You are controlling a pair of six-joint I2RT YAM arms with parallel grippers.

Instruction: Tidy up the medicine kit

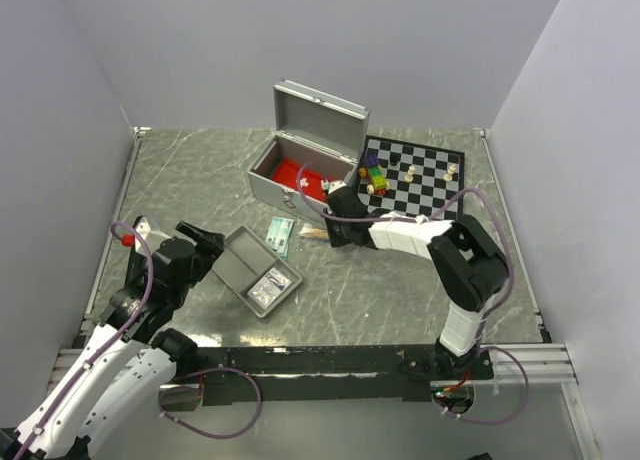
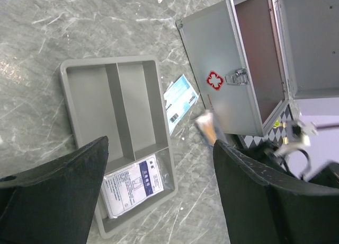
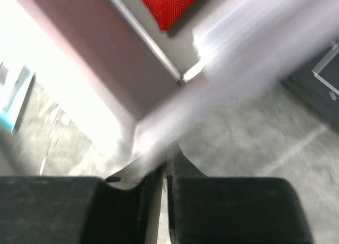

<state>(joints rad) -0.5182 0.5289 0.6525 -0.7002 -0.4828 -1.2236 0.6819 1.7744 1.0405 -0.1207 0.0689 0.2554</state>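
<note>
The right end effector (image 1: 337, 194) is pinched nearly shut on a thin pale strip (image 3: 238, 58), too blurred to identify. Just ahead of its tips stands the open, boxy silver metal medicine kit (image 1: 318, 118), long side crosswise to the fingers, so the right arm is nearer. The left end effector (image 2: 159, 148) gapes empty, farther off.

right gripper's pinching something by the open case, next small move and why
Probably lift the right gripper slightly and ease it over the open medicine kit. It appears shut on a thin pale strip, blurred, right beside the kit's corner, and the lid is up.
</note>
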